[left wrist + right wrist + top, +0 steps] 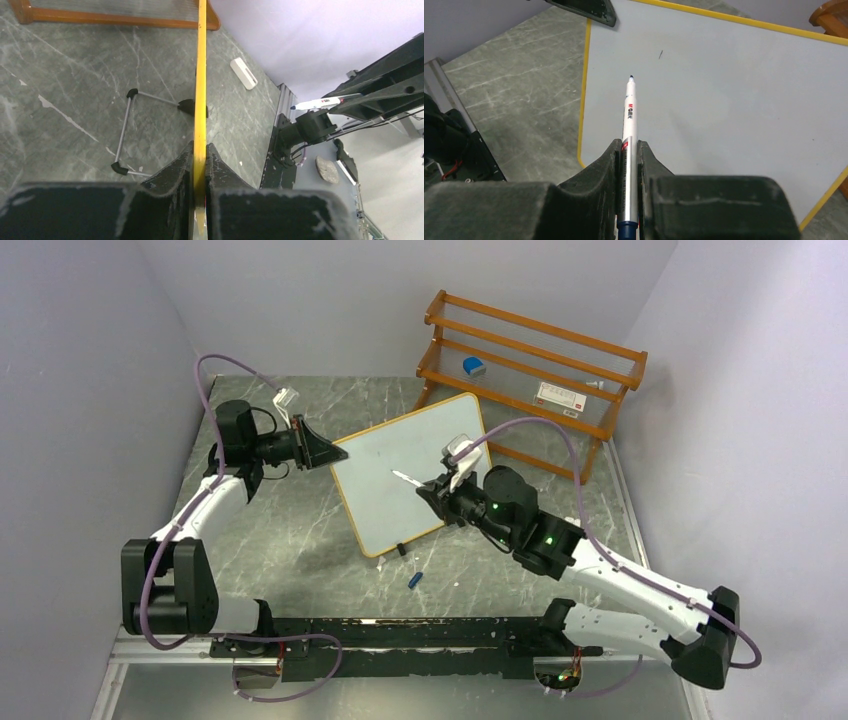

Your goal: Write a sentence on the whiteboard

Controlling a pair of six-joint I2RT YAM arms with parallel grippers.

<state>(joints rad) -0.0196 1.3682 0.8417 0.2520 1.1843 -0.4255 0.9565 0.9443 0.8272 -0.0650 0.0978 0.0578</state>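
White-and-black left arm (200,515): moulded white link shells, blocky black joint housings, left lilac cable (199,375) looping free. Matching right arm (620,575): same build, right lilac cable (530,421), two small green indicator lights (495,508) on black housings. Matte black left hand (335,452) and right hand (425,487): wedge-shaped fingers (594,180), grainy surfaces, greyed edges.

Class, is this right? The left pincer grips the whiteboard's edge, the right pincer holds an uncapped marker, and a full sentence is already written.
No sentence is written: the right wrist view shows the whiteboard blank apart from one tiny mark. The left pincer does grip its edge; the right pincer holds the uncapped marker.
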